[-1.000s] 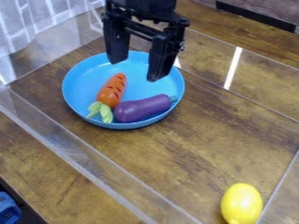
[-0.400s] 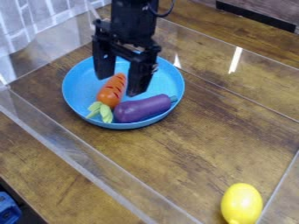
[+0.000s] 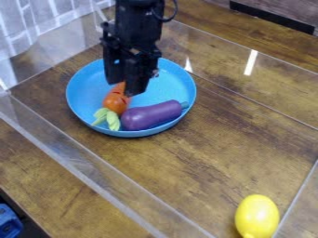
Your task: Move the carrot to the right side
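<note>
The orange carrot [image 3: 115,100] lies in the blue bowl [image 3: 82,91], its green top [image 3: 106,117] pointing toward the front-left rim. My black gripper [image 3: 128,85] has come down over the carrot's upper half and hides it. Its fingers [image 3: 112,74] stand on either side of the carrot. The dark fingers merge from this angle, so no gap shows between them, and I cannot see whether they press on the carrot. The carrot still rests in the bowl.
A purple eggplant [image 3: 152,115] lies in the same bowl, just right of the carrot. A yellow lemon [image 3: 258,217] sits on the wooden table at the front right. Clear acrylic walls [image 3: 74,149] border the work area.
The gripper has dropped from above the bowl's far rim down and to the left onto the carrot. Its fingers now look closer together than before.
</note>
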You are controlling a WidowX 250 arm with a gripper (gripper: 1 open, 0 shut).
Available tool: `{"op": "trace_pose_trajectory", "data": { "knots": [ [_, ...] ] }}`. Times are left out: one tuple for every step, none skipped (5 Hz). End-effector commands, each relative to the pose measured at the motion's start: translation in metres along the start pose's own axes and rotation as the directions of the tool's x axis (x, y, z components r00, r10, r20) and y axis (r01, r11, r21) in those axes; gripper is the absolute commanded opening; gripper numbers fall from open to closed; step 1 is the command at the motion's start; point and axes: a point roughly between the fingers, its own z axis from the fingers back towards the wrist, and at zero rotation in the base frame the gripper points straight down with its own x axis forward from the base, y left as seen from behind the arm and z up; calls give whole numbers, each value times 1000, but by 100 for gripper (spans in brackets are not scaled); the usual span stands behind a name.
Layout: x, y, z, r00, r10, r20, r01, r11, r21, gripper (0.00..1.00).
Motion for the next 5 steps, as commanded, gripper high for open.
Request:
{"op": "trace_pose_trajectory", "data": {
  "knots": [
    [7, 3, 15, 999, -14, 47, 14, 1000, 11, 0],
    [9, 6, 15, 998, -18, 55, 17, 1000, 7, 0],
    [-2, 15, 20, 998, 13, 60, -13, 1000, 2, 100],
    [-13, 23, 25, 997, 46, 63, -46, 999, -2, 100],
    [-23, 30, 28, 996, 50, 72, -50, 999, 1, 100]
  ]
}}
